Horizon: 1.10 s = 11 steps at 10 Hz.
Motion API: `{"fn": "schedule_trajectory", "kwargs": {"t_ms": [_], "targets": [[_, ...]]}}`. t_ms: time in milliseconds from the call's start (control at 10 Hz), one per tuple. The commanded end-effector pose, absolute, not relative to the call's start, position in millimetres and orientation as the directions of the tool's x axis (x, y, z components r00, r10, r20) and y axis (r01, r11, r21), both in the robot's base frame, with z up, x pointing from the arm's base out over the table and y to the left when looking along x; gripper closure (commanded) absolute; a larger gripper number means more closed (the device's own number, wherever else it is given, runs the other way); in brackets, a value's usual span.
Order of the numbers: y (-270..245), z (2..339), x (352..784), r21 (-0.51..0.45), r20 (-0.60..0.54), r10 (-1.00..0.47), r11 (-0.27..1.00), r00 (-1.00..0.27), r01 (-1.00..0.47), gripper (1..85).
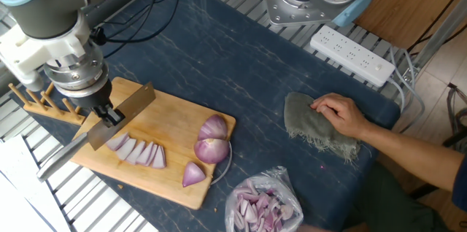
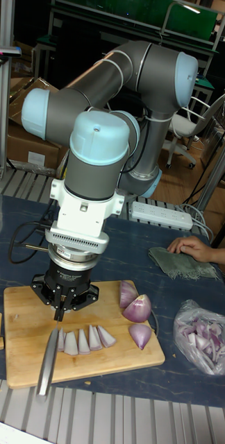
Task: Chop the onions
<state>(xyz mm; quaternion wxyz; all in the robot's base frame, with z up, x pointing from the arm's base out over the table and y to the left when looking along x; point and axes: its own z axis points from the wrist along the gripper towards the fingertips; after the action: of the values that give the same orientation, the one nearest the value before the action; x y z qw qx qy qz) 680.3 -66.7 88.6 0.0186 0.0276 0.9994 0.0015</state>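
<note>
Clamping the knife [image 1: 109,119], the end effector [image 1: 108,117] holds its blade edge above onion slices [image 1: 139,151].

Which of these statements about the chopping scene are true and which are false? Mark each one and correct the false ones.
1. The tool holds a knife over the cutting board. True.
2. A row of onion slices lies on the board near the blade. True.
3. The larger onion pieces sit on the blue table. False: they rest on the board, near its right end.
4. The person's hand rests on a grey cloth. True.
5. The plastic bag lies on the board. False: it lies on the table beside the board.
</note>
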Motion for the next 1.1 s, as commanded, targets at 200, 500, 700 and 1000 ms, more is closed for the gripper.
{"fn": "schedule_trajectory", "kwargs": {"t_ms": [200, 500, 700, 1000], "targets": [[-57.9, 89.5, 688.4, 0.013, -0.041, 0.061, 0.998, -0.997, 0.060, 84.7], [-56.7, 88.2, 689.4, 0.013, -0.041, 0.058, 0.998, -0.998, 0.057, 84.7], [-55.2, 87.2, 689.9, 0.013, -0.041, 0.061, 0.998, -0.997, 0.060, 84.7], [-54.7, 86.1, 691.3, 0.011, -0.042, 0.064, 0.998, -0.997, 0.063, 84.7]]}}
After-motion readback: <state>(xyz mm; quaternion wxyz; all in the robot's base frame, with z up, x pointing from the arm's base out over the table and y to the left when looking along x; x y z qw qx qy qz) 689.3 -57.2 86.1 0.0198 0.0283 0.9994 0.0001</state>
